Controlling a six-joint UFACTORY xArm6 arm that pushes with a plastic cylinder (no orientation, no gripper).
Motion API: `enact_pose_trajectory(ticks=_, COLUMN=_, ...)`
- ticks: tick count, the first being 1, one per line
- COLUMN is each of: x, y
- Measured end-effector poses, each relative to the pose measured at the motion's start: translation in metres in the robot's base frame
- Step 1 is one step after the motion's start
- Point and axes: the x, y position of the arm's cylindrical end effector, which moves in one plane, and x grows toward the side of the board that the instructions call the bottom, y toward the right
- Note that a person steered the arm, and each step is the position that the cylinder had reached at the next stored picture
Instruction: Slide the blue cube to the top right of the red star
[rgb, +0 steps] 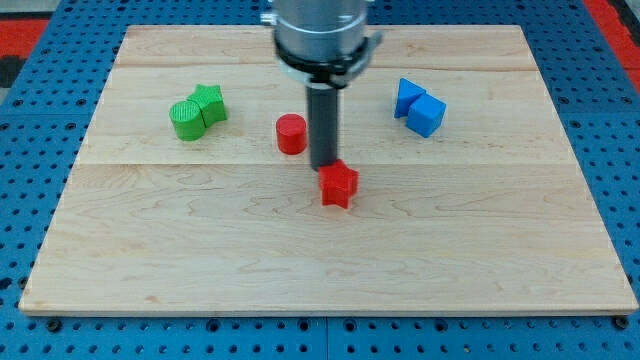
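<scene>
The blue cube (427, 115) sits on the wooden board (200, 250) at the view's upper right, touching another blue block (407, 96) on its upper left. The red star (339, 185) lies near the board's middle. My tip (324, 166) stands just above and slightly left of the red star, touching or nearly touching its top edge. The blue cube is well to the right of my tip and a little higher in the view.
A red cylinder (291, 134) stands just left of the rod. A green cylinder (186, 120) and a green star (209, 102) touch each other at the view's upper left. A blue pegboard (40, 150) surrounds the board.
</scene>
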Motion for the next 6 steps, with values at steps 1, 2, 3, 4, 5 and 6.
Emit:
enact_pose_trajectory(ticks=1, x=0.003, y=0.054)
enact_pose_trajectory(ticks=2, x=-0.003, y=0.148)
enact_pose_trajectory(ticks=3, x=-0.026, y=0.189)
enact_pose_trajectory(ticks=4, x=-0.083, y=0.186)
enact_pose_trajectory(ticks=5, x=-0.093, y=0.131)
enact_pose_trajectory(ticks=6, x=-0.090, y=0.069)
